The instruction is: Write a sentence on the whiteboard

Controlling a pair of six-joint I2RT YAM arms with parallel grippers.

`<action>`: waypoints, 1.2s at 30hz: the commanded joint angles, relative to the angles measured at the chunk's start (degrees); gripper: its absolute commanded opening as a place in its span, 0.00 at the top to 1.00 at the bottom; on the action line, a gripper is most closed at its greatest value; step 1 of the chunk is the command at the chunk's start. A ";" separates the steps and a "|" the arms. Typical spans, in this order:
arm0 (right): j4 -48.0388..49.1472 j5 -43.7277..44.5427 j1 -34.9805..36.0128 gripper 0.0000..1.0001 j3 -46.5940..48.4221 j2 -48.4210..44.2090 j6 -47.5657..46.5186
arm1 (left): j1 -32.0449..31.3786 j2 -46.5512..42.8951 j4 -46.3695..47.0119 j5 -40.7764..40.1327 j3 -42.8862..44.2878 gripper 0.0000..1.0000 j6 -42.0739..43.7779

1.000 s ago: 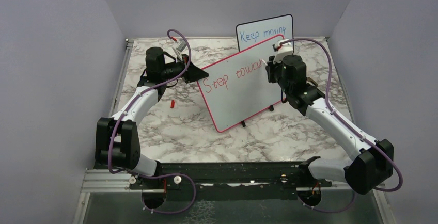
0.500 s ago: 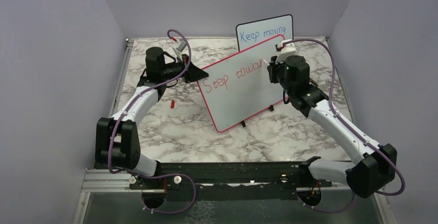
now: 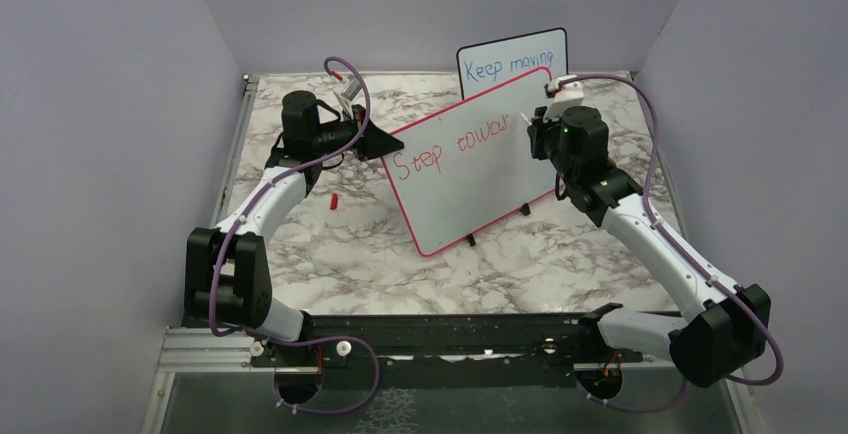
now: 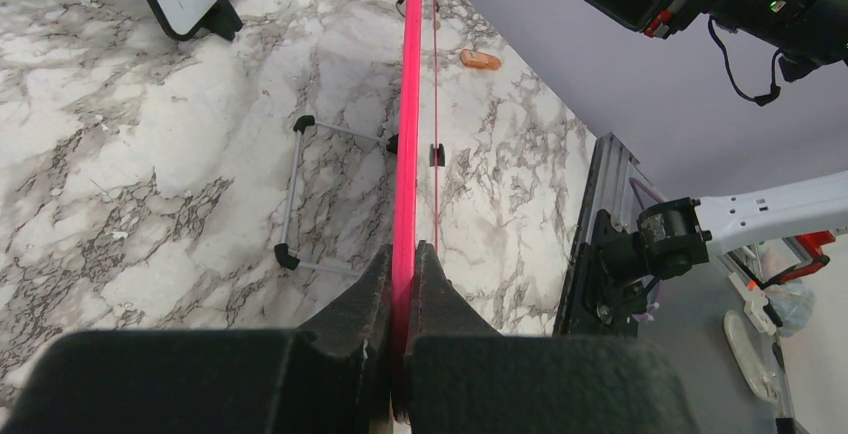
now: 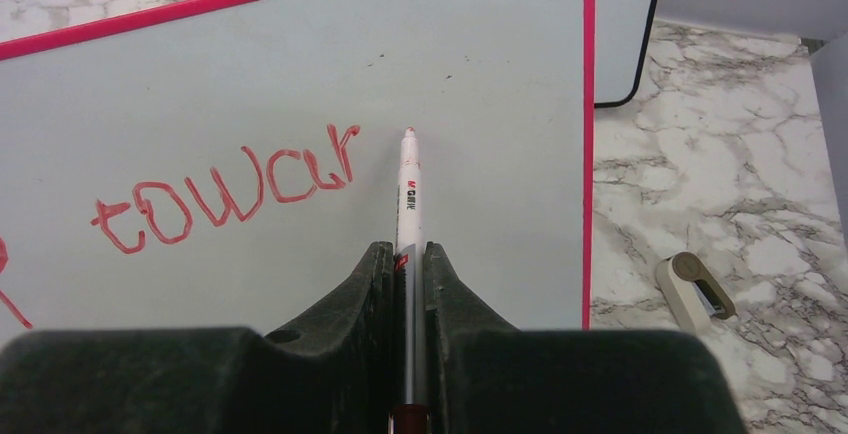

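The whiteboard [image 3: 470, 189], white with a red-pink frame, stands tilted at mid table. Red marker words "Step towar" [image 3: 455, 146] run across its upper part; the right wrist view shows "towar" [image 5: 230, 189]. My right gripper [image 5: 407, 249] is shut on a white marker [image 5: 408, 194], whose red tip sits just right of the "r", at or very near the board face. In the top view this gripper [image 3: 535, 126] is near the board's upper right. My left gripper [image 4: 404, 252] is shut on the board's pink edge [image 4: 409, 104], at its upper left corner [image 3: 385, 139].
A smaller black-framed board [image 3: 512, 57] with blue writing stands behind the whiteboard. A small red cap [image 3: 332, 199] lies on the marble table left of the board. A beige oblong object [image 5: 695, 289] lies on the table to the right. The whiteboard's wire stand [image 4: 300, 194] rests behind it.
My right gripper has moved slightly to the right along the board with the marker. The left gripper and the board have not moved.
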 commanded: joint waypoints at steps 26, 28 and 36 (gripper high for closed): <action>3.13 -3.76 -0.85 1.00 2.08 4.07 -0.23 | -0.54 2.64 -5.97 2.30 -0.12 1.00 3.96; 3.30 -4.19 -0.92 1.00 2.11 4.00 -0.23 | -0.54 2.80 -5.96 2.26 -0.12 1.00 3.98; 2.69 -6.71 -0.86 0.99 2.15 3.59 -0.31 | -0.54 2.78 -5.98 2.30 -0.12 1.00 3.98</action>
